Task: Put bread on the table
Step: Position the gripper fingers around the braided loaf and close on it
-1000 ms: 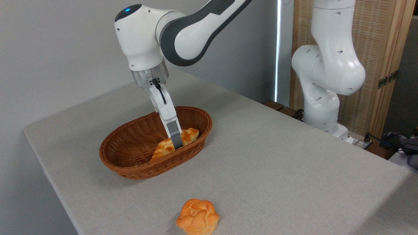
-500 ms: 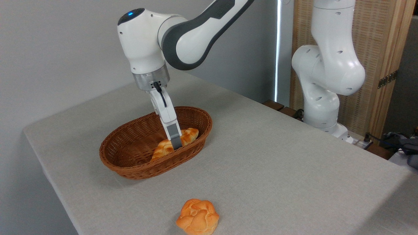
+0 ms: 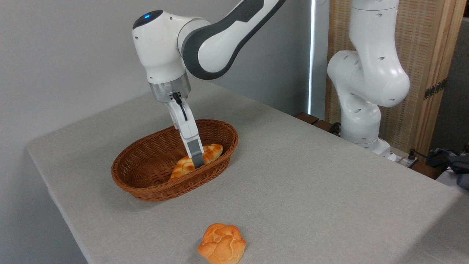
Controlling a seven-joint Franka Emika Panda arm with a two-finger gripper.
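Inside woven basket, braided bread, tool

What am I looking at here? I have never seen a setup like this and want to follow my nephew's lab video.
A fixed camera looks down across a table covered in grey cloth. The white machine is a robot arm; at its end is a pincer with two fingers. It reaches into a brown wicker basket, where its fingers sit at the middle of a long braided bread. Only one finger shows, so I cannot tell whether it grips. The bread is not clear of the basket. A round bun lies on the cloth nearer the camera.
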